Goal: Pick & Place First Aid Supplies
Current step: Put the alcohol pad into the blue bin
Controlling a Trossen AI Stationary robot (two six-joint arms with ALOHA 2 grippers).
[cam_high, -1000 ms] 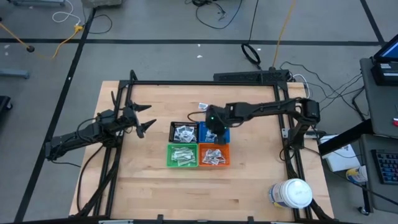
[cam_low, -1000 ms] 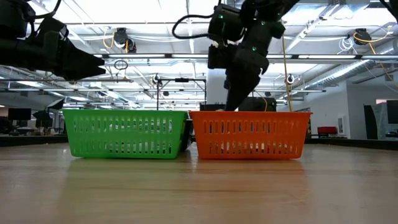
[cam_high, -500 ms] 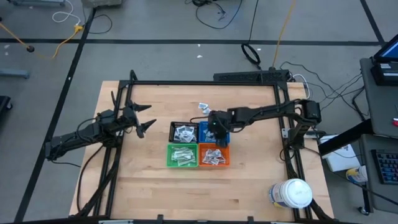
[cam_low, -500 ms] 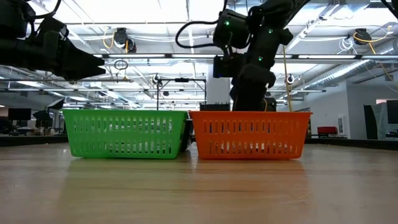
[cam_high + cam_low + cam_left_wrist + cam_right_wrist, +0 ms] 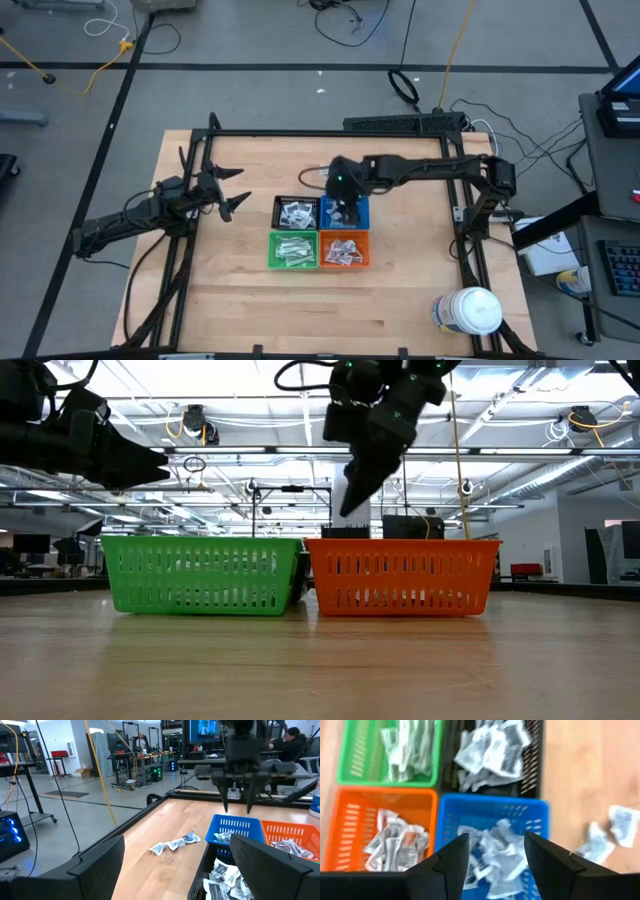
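Four small slotted plastic bins sit in a tight square mid-table on pale wood planks [image 5: 250, 290]: black bin [image 5: 296, 212], blue bin [image 5: 357, 213], green bin [image 5: 293, 249], orange bin [image 5: 345, 250]. Each holds a heap of crinkled white packets [image 5: 492, 750], flat and foil-like, some with dark print. A few loose packets [image 5: 175, 843] lie on the bare wood just beside the blue bin.

Right gripper [image 5: 343, 192] hangs over the blue bin, dark fingers [image 5: 445, 857] spread apart, nothing between them.

Left gripper [image 5: 232, 190] waits well off to the side, fingers wide, empty.

White round jar [image 5: 468, 310] at the table's corner.
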